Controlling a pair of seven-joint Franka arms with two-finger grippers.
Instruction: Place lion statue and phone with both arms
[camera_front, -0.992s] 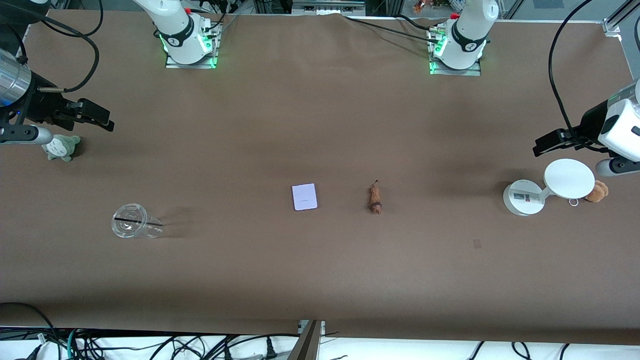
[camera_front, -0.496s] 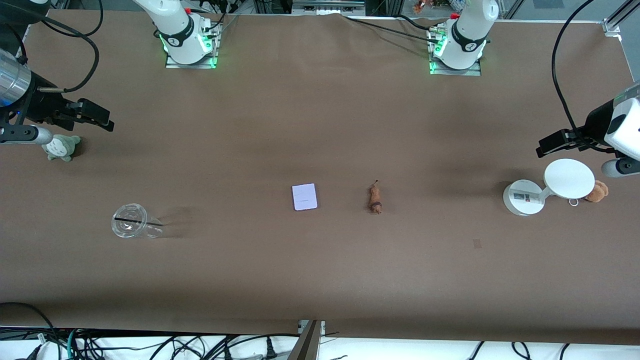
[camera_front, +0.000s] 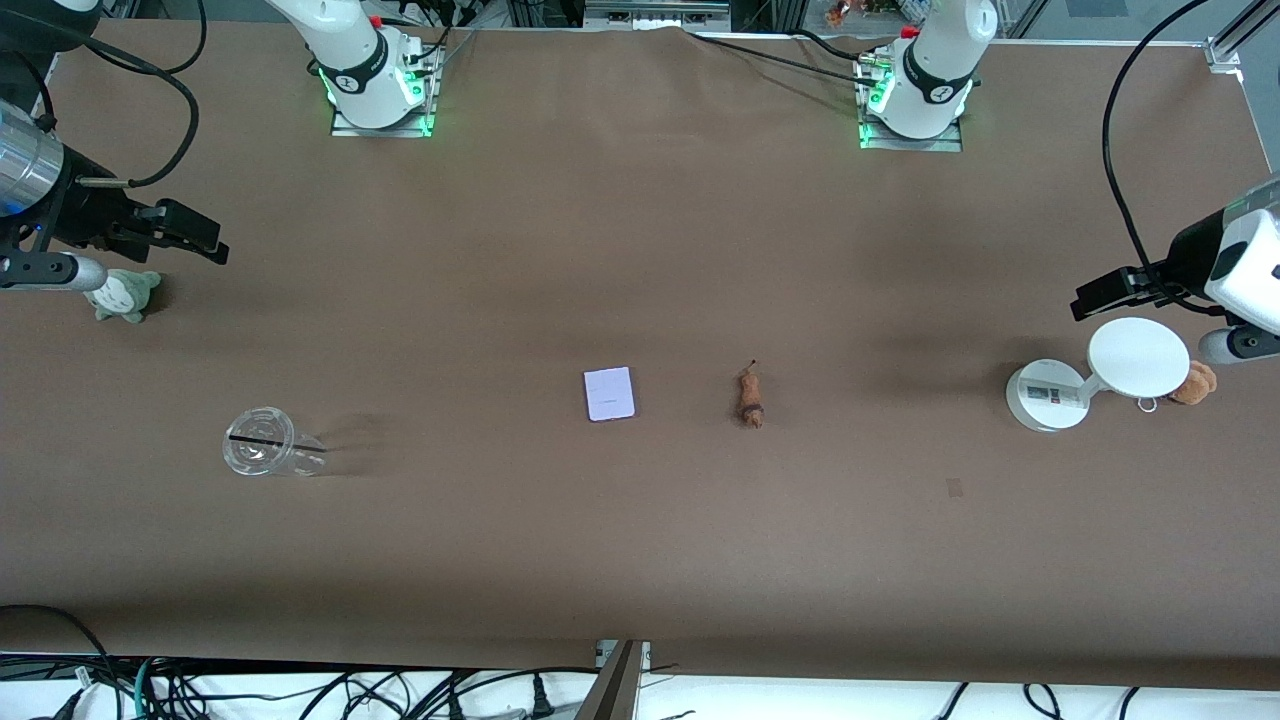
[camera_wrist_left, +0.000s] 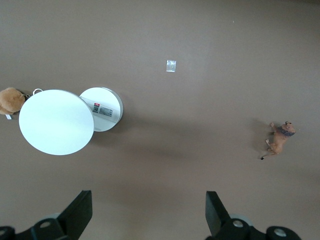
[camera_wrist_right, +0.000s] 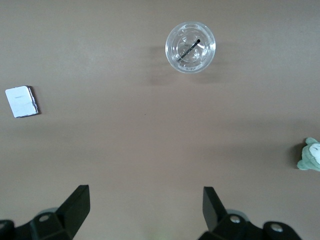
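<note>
1. Front view: phone (camera_front: 609, 393) and lion statue (camera_front: 750, 398) lie apart, mid-table (camera_front: 640, 550).
2. My left gripper (camera_front: 1090, 297) hangs over the white stand (camera_front: 1050, 395), fingers spread, empty.
3. My right gripper (camera_front: 190, 237) hangs near the grey-green plush (camera_front: 122, 293), fingers spread, empty.

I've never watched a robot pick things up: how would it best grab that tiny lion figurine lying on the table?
Probably from straight above, fingers closing across its body. The lion statue lies on its side, long and narrow, so its midsection gives the widest hold; the thin tail and legs look too slight. The open left gripper is the closer one.
</note>
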